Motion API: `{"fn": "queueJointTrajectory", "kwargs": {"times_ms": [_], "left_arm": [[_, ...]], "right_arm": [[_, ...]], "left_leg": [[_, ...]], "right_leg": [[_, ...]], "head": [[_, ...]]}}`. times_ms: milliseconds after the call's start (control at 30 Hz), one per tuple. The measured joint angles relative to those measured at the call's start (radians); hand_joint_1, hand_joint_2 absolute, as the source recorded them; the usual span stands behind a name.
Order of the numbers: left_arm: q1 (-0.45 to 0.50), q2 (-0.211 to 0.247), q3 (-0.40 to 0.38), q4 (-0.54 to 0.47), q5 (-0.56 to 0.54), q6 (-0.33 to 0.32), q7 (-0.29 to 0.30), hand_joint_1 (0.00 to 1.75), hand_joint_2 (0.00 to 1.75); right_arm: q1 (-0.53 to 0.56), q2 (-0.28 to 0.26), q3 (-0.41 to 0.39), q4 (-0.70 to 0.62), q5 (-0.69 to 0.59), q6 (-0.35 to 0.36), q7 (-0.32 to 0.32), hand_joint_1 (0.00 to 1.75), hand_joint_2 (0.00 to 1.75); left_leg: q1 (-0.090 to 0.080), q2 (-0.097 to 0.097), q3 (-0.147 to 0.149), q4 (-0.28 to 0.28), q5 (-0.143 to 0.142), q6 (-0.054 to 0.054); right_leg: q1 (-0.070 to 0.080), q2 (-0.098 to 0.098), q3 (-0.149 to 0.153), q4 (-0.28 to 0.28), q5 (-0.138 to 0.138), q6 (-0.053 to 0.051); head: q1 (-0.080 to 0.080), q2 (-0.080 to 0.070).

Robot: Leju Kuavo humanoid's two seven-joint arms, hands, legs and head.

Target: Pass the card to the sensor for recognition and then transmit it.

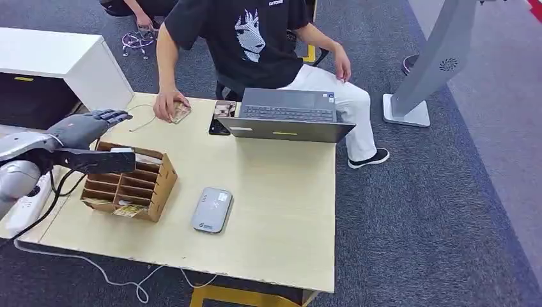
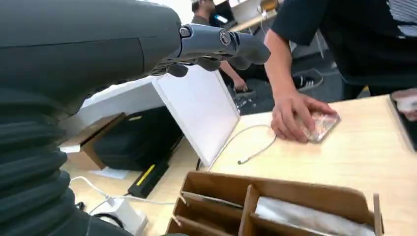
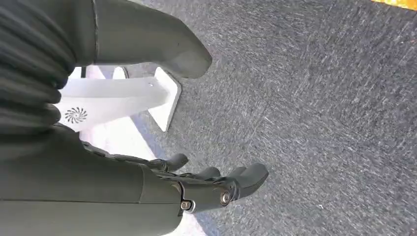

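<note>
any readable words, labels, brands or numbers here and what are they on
None can be read for certain.
Black t-shirt: small white collar text, too blurred; below it a white wolf graphic.
Grey sensor: small dark mark, illegible.
Laptop: stickers too small.
Grey stand: swirl emblem, no text.

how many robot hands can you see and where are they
2. The left hand hovers over the cardboard card organizer at the table's left end, holding nothing. The right hand hangs open over the grey carpet, away from the table.
</note>
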Motion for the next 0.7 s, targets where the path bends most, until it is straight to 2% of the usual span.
{"fn": "queueJointTrajectory", "kwargs": {"times_ms": [100, 233, 400, 533, 700], "left_arm": [[-0.026, 0.043, -0.019, -0.029, 0.109, -0.028, -0.031, 0.0, 1.75], [-0.045, 0.108, -0.035, -0.086, 0.198, -0.054, -0.047, 0.0, 1.75], [-0.074, 0.162, -0.051, -0.147, 0.252, -0.081, -0.051, 0.0, 1.75], [-0.079, 0.153, -0.063, -0.157, 0.222, -0.04, -0.08, 0.0, 1.75], [-0.037, 0.078, -0.095, -0.157, 0.12, 0.079, -0.13, 0.0, 1.75]], "right_arm": [[-0.023, -0.001, 0.023, 0.013, 0.002, 0.002, -0.012, 0.0, 1.75], [-0.049, 0.0, 0.044, 0.031, 0.005, 0.005, -0.017, 0.0, 1.75], [-0.075, 0.0, 0.058, 0.052, 0.023, 0.015, -0.014, 0.0, 1.75], [-0.093, 0.004, 0.063, 0.066, 0.046, 0.016, -0.004, 0.0, 1.75], [-0.103, 0.016, 0.063, 0.072, 0.075, 0.008, 0.01, 0.0, 1.75]], "left_leg": [[0.0, 0.001, 0.0, 0.0, 0.0, 0.0], [0.0, 0.001, 0.0, 0.0, 0.0, 0.0], [0.0, 0.0, 0.0, 0.0, 0.0, 0.0], [0.0, -0.001, 0.0, 0.0, 0.0, 0.0], [-0.001, -0.002, 0.0, 0.0, 0.0, 0.0]], "right_leg": [[0.0, 0.001, 0.0, 0.0, 0.0, 0.0], [0.0, 0.0, 0.0, 0.0, 0.0, 0.0], [0.0, 0.0, 0.0, 0.0, 0.0, 0.0], [0.0, -0.001, 0.0, 0.0, 0.0, 0.0], [-0.001, -0.002, 0.001, 0.0, 0.001, 0.001]], "head": [[0.001, 0.0], [0.0, 0.0], [0.0, 0.0], [0.0, 0.0], [0.0, 0.0]]}}
